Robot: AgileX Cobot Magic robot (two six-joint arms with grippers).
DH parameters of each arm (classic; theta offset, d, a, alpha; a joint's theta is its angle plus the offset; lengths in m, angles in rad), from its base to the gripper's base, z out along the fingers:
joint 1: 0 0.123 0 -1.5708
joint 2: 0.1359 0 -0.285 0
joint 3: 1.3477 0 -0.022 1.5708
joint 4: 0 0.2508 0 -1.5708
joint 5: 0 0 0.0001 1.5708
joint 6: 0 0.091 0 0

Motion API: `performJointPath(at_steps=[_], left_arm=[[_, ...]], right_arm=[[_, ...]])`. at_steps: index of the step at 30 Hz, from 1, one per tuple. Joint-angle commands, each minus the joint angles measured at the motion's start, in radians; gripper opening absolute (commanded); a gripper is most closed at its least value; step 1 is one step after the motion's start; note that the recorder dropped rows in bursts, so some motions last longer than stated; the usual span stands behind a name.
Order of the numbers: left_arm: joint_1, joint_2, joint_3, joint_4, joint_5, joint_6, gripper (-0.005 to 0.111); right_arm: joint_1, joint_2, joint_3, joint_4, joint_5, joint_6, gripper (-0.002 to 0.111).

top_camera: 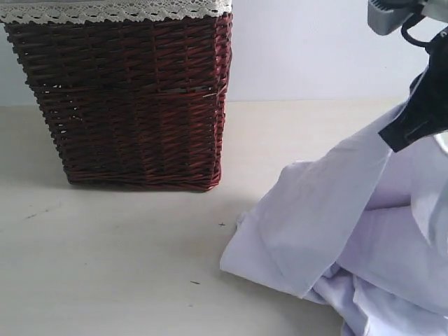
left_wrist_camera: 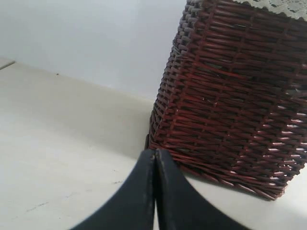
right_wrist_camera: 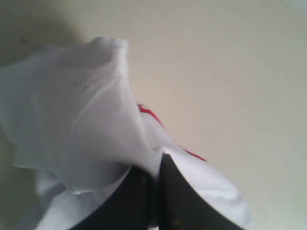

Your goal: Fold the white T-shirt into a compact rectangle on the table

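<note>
A single dark red wicker basket (top_camera: 133,105), topped with white lace trim (top_camera: 119,10), stands on the pale tabletop (top_camera: 112,266) against a light wall (top_camera: 308,49). It is well apart from the one white T-shirt (top_camera: 329,217), which lies crumpled at the right of the exterior view with one part drawn up off the surface. The right claw (right_wrist_camera: 154,167), raised above the tabletop, is pinched shut on a fold of the shirt, and a strip of red (right_wrist_camera: 148,112) shows among the folds. The left claw (left_wrist_camera: 154,154), closed and empty, sits high over the tabletop, pointing at the basket's bottom corner. Two claws, one basket, one shirt.
</note>
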Motion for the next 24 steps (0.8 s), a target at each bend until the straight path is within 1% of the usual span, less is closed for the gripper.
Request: performJointPath(at_steps=[1,2,5,7,8,11,13,15,17,18,20,22,24], left_arm=[[-0.002,-0.006,-0.001,-0.003,-0.001,-0.004,0.0],[-0.002,-0.006,-0.001,-0.003,-0.001,-0.004,0.0],[-0.002,-0.006,-0.001,-0.003,-0.001,-0.004,0.0],[-0.002,-0.006,-0.001,-0.003,-0.001,-0.004,0.0],[-0.002,-0.006,-0.001,-0.003,-0.001,-0.004,0.0],[-0.002,-0.006,-0.001,-0.003,-0.001,-0.004,0.0],[-0.002,-0.006,-0.001,-0.003,-0.001,-0.004,0.0],[-0.002,-0.006,-0.001,-0.003,-0.001,-0.004,0.0],[-0.002,-0.006,-0.001,-0.003,-0.001,-0.004,0.0],[-0.002,-0.006,-0.001,-0.003,-0.001,-0.004,0.0],[-0.002,-0.006,-0.001,-0.003,-0.001,-0.004,0.0],[-0.002,-0.006,-0.001,-0.003,-0.001,-0.004,0.0],[-0.002,-0.006,-0.001,-0.003,-0.001,-0.004,0.0]], right_arm=[[0.002,-0.043,-0.01,0.347,-0.008,-0.195,0.0],[0.002,-0.046,-0.01,0.469,-0.002,-0.261,0.0],[0.002,-0.043,-0.01,0.729,0.063,-0.47,0.0],[0.002,-0.039,-0.01,0.84,0.11,-0.557,0.0],[0.002,-0.039,-0.01,0.869,0.143,-0.607,0.0],[0.002,-0.039,-0.01,0.873,0.125,-0.6,0.0],[0.002,-0.039,-0.001,0.894,0.048,-0.583,0.0],[0.01,-0.032,0.035,1.008,-0.043,-0.624,0.0],[0.05,-0.008,0.08,1.13,-0.097,-0.733,0.0],[0.069,0.01,0.095,1.158,-0.111,-0.759,0.0],[0.106,0.047,0.111,1.155,-0.165,-0.774,0.001],[0.117,0.073,0.113,1.112,-0.208,-0.756,0.006],[0.117,0.081,0.113,1.088,-0.224,-0.74,0.017]])
